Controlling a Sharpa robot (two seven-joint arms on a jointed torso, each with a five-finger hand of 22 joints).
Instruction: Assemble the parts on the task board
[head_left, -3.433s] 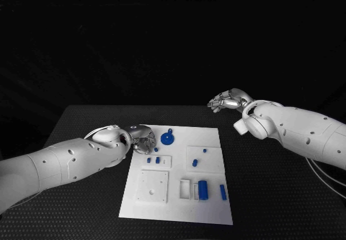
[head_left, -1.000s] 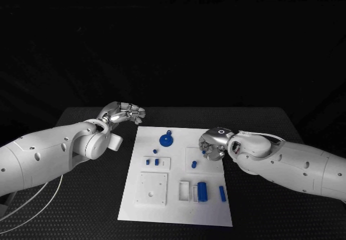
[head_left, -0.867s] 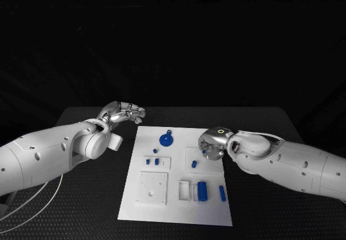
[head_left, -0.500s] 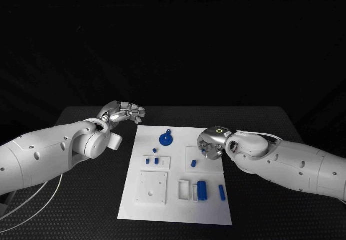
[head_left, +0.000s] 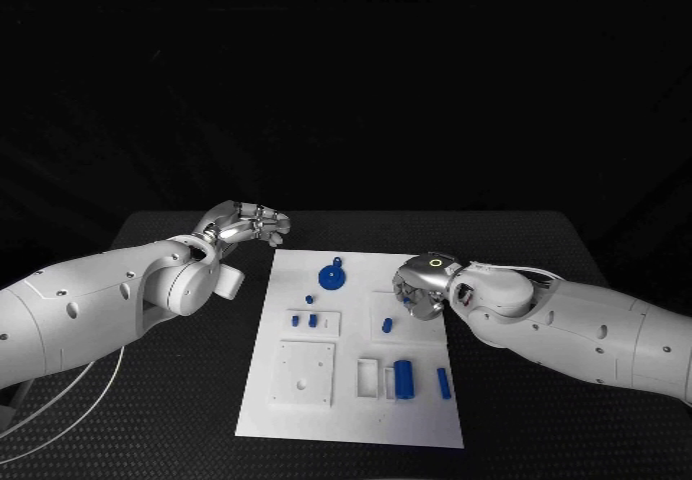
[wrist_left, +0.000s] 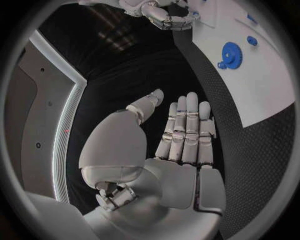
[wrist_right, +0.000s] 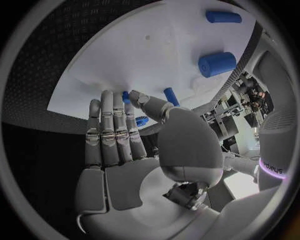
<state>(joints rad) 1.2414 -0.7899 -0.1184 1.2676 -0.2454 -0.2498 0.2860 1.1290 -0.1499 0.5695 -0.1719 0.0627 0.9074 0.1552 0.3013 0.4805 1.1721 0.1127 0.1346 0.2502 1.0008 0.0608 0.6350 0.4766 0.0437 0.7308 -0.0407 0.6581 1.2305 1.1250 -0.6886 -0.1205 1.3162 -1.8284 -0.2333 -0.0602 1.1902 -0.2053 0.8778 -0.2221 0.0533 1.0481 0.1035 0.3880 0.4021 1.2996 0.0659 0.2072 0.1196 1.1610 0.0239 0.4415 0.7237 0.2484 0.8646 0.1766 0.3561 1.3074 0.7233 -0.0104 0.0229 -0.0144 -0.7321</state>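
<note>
Head view: the right silver hand (head_left: 420, 285) has taken over the work, hanging low over the far right part of the white rectangular task board (head_left: 346, 400), where a few seconds ago the left silver hand (head_left: 248, 222) was bent over the board's far left part. The left hand has since drawn back above the black textured table (head_left: 548, 260), just off the board's far left corner. In the last second the right hand has crept slightly to the left. The swap suggests the work has moved to the right half of the board, with most parts not yet seated.

The right wrist view shows that hand (wrist_right: 119, 145) with fingers straight and side by side, thumb held apart, gripping nothing. Its thumb tip is just beside a small blue peg (wrist_right: 170, 96) (contact cannot be made out). The left hand (wrist_left: 184, 135) is likewise flat and empty.

Just near of the right hand a short blue peg (head_left: 387, 324) stands on the board. To its left the round blue gear with a handle (head_left: 332, 275) lies flat at the far end. Two small blue pegs (head_left: 304, 321) stand in an oblong plate on the left. A thick blue cylinder (head_left: 405, 377) and a slim blue bar (head_left: 443, 382) lie on the near right.
</note>
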